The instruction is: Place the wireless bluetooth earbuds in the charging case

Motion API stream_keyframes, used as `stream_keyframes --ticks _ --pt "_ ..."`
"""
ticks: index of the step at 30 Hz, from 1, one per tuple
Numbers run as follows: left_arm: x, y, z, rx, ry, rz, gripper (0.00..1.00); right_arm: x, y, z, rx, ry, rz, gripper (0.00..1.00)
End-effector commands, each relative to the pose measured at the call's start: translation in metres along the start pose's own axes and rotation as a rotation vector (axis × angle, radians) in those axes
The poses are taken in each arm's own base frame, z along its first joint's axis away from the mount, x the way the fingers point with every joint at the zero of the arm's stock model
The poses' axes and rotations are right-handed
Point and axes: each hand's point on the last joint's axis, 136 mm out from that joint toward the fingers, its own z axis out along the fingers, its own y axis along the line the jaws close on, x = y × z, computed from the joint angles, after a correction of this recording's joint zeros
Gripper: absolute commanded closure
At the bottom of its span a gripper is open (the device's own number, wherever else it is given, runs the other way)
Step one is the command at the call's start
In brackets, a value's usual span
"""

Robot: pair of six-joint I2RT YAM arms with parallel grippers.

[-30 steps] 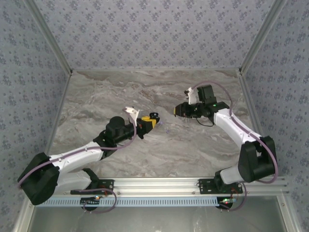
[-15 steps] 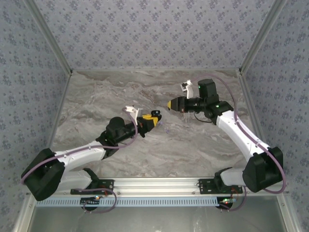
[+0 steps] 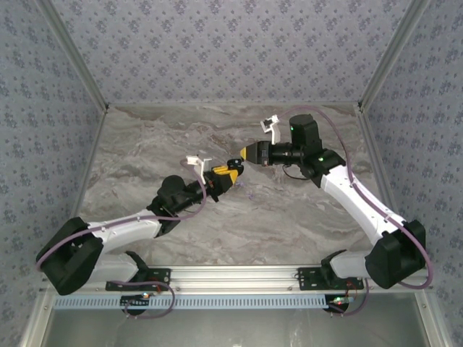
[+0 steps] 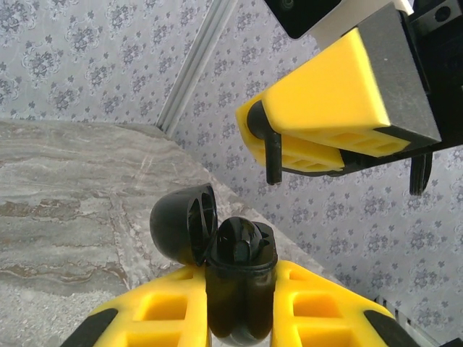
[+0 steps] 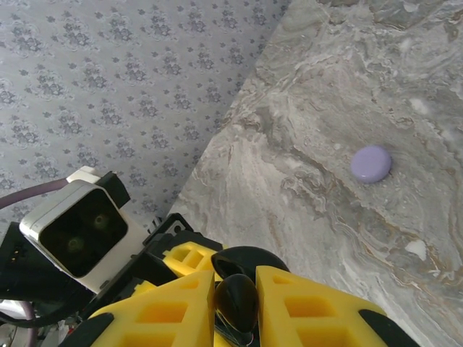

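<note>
The left gripper (image 3: 226,178) clamps the open case (image 4: 241,285), its mouth facing the near right gripper (image 3: 244,152), which pinches a black earbud (image 5: 237,299).

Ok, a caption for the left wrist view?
Left jaws shut on the open black charging case, its lid flipped back, with the right jaws poised close above.

The bench (image 3: 304,210) is marbled grey and beige; the walls (image 3: 217,50) carry a small blue-grey flower print. The left hand (image 3: 230,176) and right hand (image 3: 243,152) have yellow fingers (image 4: 318,303). The case (image 4: 235,303) is glossy black, as is the earbud (image 5: 236,300). A disc (image 5: 371,163) on the bench is pale lilac.
</note>
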Motion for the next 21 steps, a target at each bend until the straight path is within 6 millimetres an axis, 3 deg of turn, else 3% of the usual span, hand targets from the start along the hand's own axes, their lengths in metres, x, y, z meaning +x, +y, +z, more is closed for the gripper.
stream_keyframes --ticks 1,21 --pt "-0.019 -0.013 0.0 0.048 -0.082 0.002 0.91 -0.018 0.025 -0.009 -0.037 -0.057 -0.045 0.78" --pt "-0.031 -0.016 0.002 0.06 -0.131 -0.002 0.91 -0.015 0.032 -0.001 -0.051 -0.045 -0.055 0.78"
